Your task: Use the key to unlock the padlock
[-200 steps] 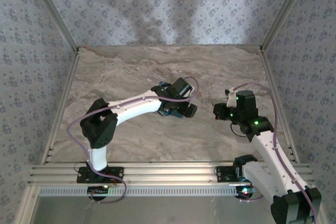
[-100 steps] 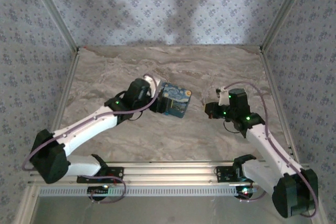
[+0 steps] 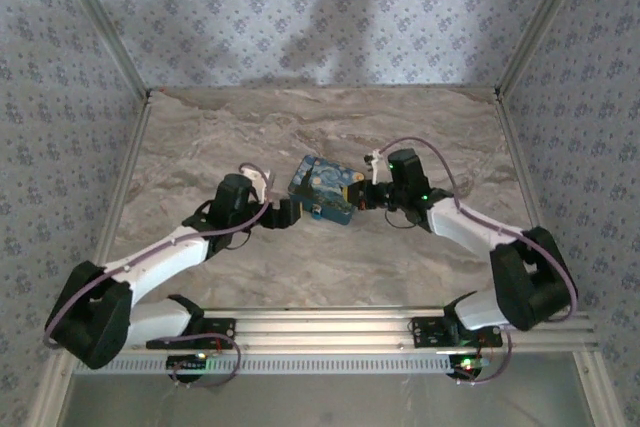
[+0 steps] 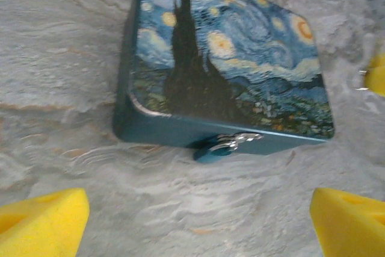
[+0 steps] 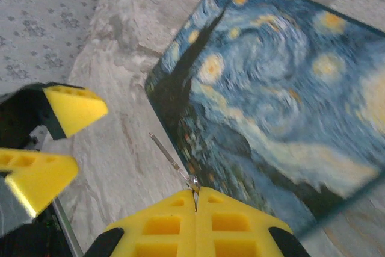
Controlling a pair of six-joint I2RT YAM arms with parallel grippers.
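Around the cell stand walls (image 3: pixel 320 17) papered in a small blue-grey floral print. The worktop (image 3: pixel 200 137) is grey-brown veined marble, matte, carrying a single item. Near its middle the night-sky printed box (image 3: pixel 322 190) lies flat with its lid shut, turned cornerwise so that its clasp side faces the arms.

Low and just in front of that side hovers the left end effector (image 4: pixel 195 224). Its yellow pads (image 4: pixel 42 221) are spread wide, released and holding nothing. I judge it is set there to steady the box or the lock.

At the box's other flank the right end effector (image 5: pixel 195 206) is clenched on the key (image 5: pixel 171 159). The thin blade sticks out ahead toward the box's near corner, apart from it.

The padlock (image 4: pixel 213 153), a tiny teal body, hangs at the silver clasp (image 4: pixel 236 139) on the front wall and rests on the marble. The key is not yet in it. The blade has to swing round to the keyhole, which I cannot make out.
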